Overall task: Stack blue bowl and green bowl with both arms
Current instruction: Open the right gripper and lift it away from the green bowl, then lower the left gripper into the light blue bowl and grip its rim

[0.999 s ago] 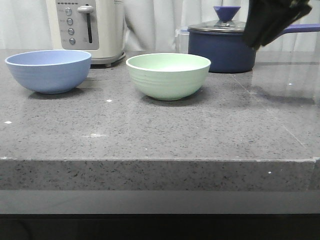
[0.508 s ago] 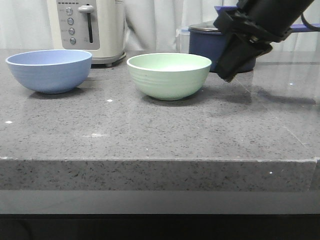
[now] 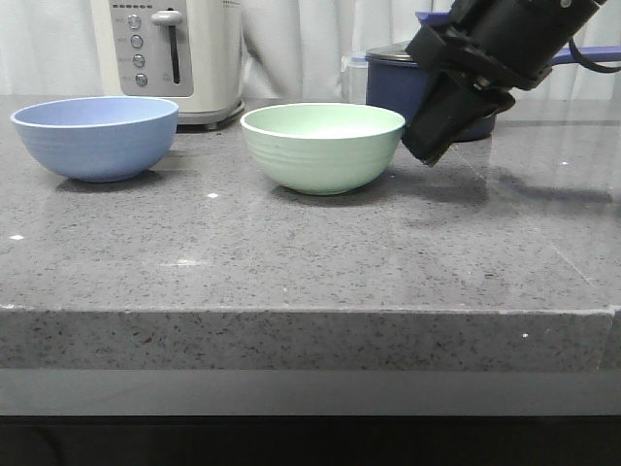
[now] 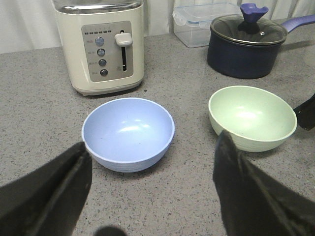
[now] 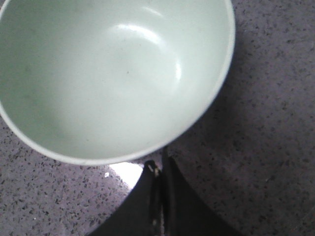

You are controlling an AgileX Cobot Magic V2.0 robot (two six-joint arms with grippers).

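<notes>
Nothing stacked yet: blue bowl (image 3: 95,137) and green bowl (image 3: 323,147) sit apart on the counter (image 3: 291,252). Right gripper (image 3: 434,146), fingers together and empty, is at green bowl's rim. Left gripper (image 4: 152,191) wide open, empty, hovering near blue bowl. Both grasps and the stacking remain.

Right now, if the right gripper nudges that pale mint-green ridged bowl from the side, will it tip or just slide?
The pale mint-green ridged bowl looks wide, low and rigid, so it would probably slide on the polished grey stone counter rather than tip. It is empty, so likely light. The right gripper, fingers together, sits beside its rim.
</notes>
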